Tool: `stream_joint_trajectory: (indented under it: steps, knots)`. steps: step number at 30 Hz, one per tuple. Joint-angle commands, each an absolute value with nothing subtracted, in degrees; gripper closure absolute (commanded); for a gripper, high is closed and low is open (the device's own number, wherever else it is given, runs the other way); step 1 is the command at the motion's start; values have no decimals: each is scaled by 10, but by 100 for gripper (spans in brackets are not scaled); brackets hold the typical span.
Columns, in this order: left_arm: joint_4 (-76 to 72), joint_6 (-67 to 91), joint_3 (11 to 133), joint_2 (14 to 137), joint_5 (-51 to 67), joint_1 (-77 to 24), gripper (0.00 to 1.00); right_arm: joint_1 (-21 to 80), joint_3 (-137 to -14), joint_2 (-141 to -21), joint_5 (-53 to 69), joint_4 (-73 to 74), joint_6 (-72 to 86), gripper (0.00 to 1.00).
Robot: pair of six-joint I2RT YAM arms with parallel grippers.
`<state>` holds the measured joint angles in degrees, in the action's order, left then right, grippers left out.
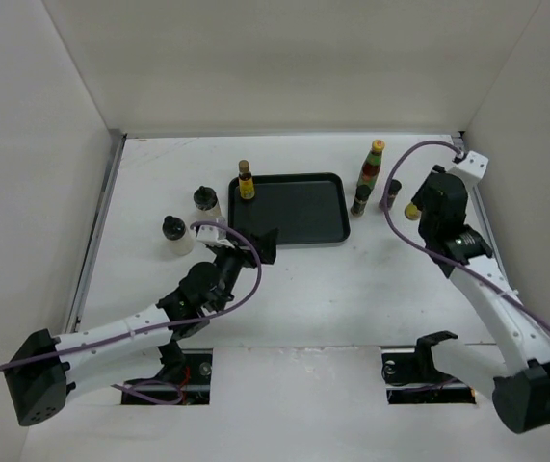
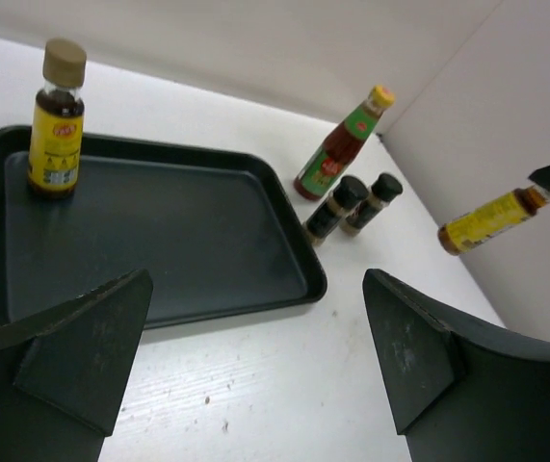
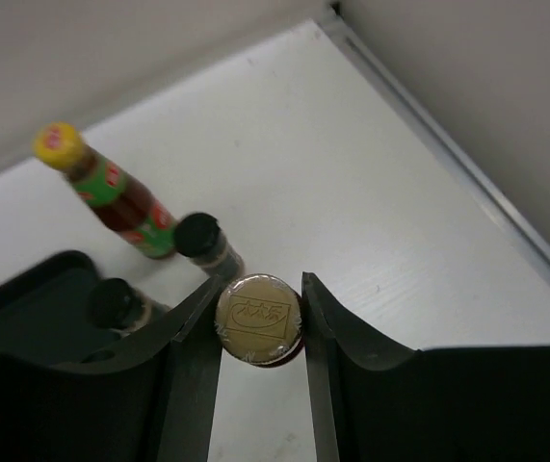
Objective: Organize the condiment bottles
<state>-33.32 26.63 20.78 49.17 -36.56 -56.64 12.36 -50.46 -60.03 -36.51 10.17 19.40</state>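
My right gripper (image 3: 259, 285) is shut on the tan cap of a yellow-labelled condiment bottle (image 3: 259, 320) (image 1: 412, 209) near the table's right wall. Just left of it stand two dark black-capped bottles (image 1: 360, 199) (image 1: 390, 192) and the taller red bottle with a green band (image 1: 373, 164). A second yellow-labelled bottle (image 1: 246, 183) (image 2: 56, 125) stands upright in the far left corner of the black tray (image 1: 299, 207). Two cream black-capped jars (image 1: 206, 202) (image 1: 175, 234) sit left of the tray. My left gripper (image 2: 257, 289) (image 1: 260, 245) hangs open and empty over the table by the tray's near edge.
White walls close in the table on the left, back and right, and a metal rail (image 3: 467, 183) runs along the right edge. A purple cable (image 1: 419, 149) loops over the right arm near the dark bottles.
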Motion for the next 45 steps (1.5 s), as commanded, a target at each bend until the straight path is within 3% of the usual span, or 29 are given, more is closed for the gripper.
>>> stream_joint_trajectory:
  steps: [1,6,15,27,45]
  knots:
    - [-352,255,233,474,-345,-546,7,181,-574,-554,-433,74,156,73]
    - [-344,266,224,438,-359,-516,8,295,-666,-611,-394,48,123,73]
    - [-346,341,132,384,-417,-438,8,410,-841,-894,-294,-36,123,73]
    - [-431,380,77,454,-384,-374,7,425,-999,-1134,-265,-68,125,73]
    - [-478,400,75,522,-350,-393,7,412,-1086,-1248,-254,-82,125,71]
